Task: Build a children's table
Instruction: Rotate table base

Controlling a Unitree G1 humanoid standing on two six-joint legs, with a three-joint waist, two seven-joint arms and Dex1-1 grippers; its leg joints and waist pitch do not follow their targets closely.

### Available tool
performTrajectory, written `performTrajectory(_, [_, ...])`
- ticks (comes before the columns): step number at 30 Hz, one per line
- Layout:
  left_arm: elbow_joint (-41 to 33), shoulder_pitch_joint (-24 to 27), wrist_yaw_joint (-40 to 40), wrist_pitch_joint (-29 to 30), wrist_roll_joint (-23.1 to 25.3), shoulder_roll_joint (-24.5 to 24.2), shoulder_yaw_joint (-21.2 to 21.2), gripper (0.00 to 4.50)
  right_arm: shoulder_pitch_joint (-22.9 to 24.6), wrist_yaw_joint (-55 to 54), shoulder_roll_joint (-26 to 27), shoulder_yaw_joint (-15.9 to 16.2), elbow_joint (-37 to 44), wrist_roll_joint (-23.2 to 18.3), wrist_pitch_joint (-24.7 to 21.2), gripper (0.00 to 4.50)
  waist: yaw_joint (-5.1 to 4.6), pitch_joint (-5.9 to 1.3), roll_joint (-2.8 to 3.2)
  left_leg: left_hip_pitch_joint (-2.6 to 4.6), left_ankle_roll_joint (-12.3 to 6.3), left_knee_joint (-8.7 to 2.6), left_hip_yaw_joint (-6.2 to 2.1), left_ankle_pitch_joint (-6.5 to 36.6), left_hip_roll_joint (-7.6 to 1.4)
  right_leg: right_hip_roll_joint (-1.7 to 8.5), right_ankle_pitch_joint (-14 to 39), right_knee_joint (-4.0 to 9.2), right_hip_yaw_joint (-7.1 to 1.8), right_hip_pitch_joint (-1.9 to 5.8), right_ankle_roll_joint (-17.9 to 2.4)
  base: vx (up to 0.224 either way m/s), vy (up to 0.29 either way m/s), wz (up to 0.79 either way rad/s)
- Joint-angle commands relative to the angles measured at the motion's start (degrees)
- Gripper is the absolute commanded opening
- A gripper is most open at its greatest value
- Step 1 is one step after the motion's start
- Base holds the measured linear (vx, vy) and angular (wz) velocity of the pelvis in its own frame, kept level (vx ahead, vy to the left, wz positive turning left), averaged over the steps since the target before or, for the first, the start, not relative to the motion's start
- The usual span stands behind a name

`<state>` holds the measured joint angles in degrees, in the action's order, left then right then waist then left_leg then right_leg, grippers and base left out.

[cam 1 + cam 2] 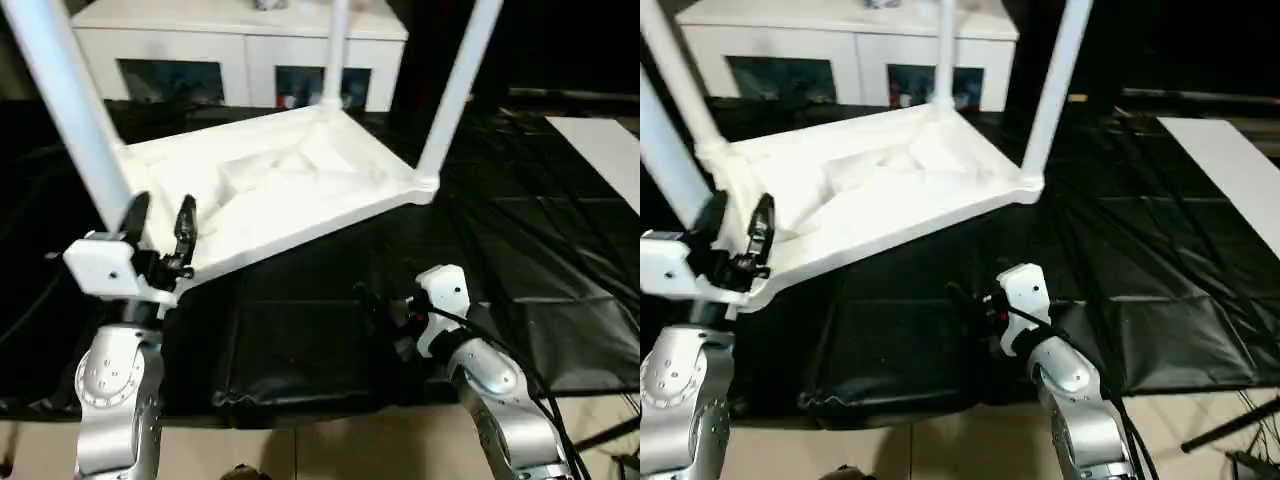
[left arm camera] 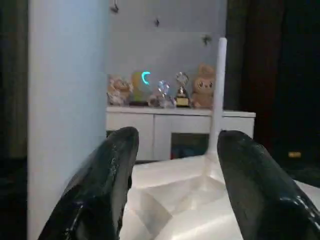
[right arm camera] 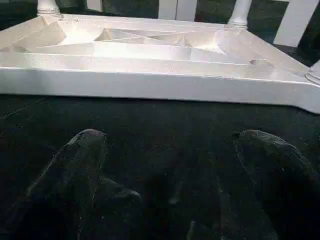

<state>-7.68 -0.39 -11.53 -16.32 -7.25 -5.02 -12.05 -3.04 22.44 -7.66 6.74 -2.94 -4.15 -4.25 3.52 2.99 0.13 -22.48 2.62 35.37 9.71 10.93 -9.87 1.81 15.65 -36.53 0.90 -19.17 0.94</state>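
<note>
The white tabletop (image 1: 290,190) lies upside down on the black cloth, ribbed underside up. White legs stand up from its corners: a near-left leg (image 1: 75,110), a back leg (image 1: 336,50) and a right leg (image 1: 455,90). My left gripper (image 1: 160,222) is open at the near-left corner. Its fingers (image 2: 112,185) stand just to the right of that leg (image 2: 67,115), with the tabletop, a far leg and the cabinet showing between them. My right gripper (image 3: 170,145) hovers open low over the cloth in front of the tabletop's near edge (image 3: 150,85), nothing between its fingers.
A white cabinet (image 1: 240,45) with dark glass doors stands behind the table, with toys and a trophy (image 2: 165,92) on top. Black cloth (image 1: 520,260) covers the work surface. A white panel (image 1: 600,150) lies at the far right. Light floor (image 1: 330,450) shows below the cloth's front edge.
</note>
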Motion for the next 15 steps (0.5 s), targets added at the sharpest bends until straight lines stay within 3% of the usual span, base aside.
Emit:
performTrajectory(1, [0.48,1.33,1.08,-3.14,2.22,-0.09,-0.72,3.25,0.10,1.40,-0.65,-0.15,0.10,-1.00,0.71,4.50,0.13,-2.53,0.20,1.37,1.34,-6.07,-2.35,16.58,-4.12,6.29,0.71,4.93,-2.76,0.03,-7.95,0.000,0.000,0.00])
performTrajectory(7, [-0.70,5.88,0.90,-6.69,4.62,-0.51,0.56,3.74,0.30,1.79,-1.24,-0.43,-0.09,-1.30,1.16,4.50,0.22,-2.73,0.18,1.51,0.14,-5.87,-2.11,13.61,-4.23,6.02,-4.23,4.52,-2.63,-0.05,-8.39,0.000,0.000,0.00])
performTrajectory(10, [-0.19,5.61,3.02,-6.80,5.21,-0.20,-0.81,3.83,0.18,1.95,-1.24,-0.49,-0.18,-1.33,1.31,4.50,0.36,-2.70,0.12,1.60,-0.02,-5.87,-2.07,13.78,-4.28,6.02,-4.79,4.48,-2.60,-0.07,-8.57,0.000,0.000,0.00])
performTrajectory(11, [1.07,4.42,5.80,-6.26,5.09,0.23,-3.12,4.11,0.16,2.41,-1.08,-0.53,-0.02,-1.71,1.43,4.50,0.35,-2.68,0.11,1.60,0.01,-5.90,-2.07,13.91,-4.24,6.02,-4.60,4.50,-2.57,-0.07,-8.62,0.000,0.000,0.00])
performTrajectory(14, [3.19,2.60,7.09,-5.45,3.19,-0.16,-5.21,4.19,0.14,2.96,-1.09,-0.17,0.08,-1.81,1.65,4.50,0.31,-2.71,0.03,1.64,0.13,-5.80,-2.07,13.88,-4.06,6.00,-4.22,4.52,-2.58,-0.05,-8.68,0.000,0.000,0.00])
performTrajectory(15, [3.33,2.46,7.03,-5.33,2.96,-0.21,-5.27,4.40,0.13,2.98,-1.09,-0.14,0.07,-1.80,1.67,4.50,0.32,-2.72,0.03,1.62,0.14,-5.82,-2.08,13.73,-4.07,6.00,-4.19,4.50,-2.57,-0.03,-8.68,0.000,0.000,0.00])
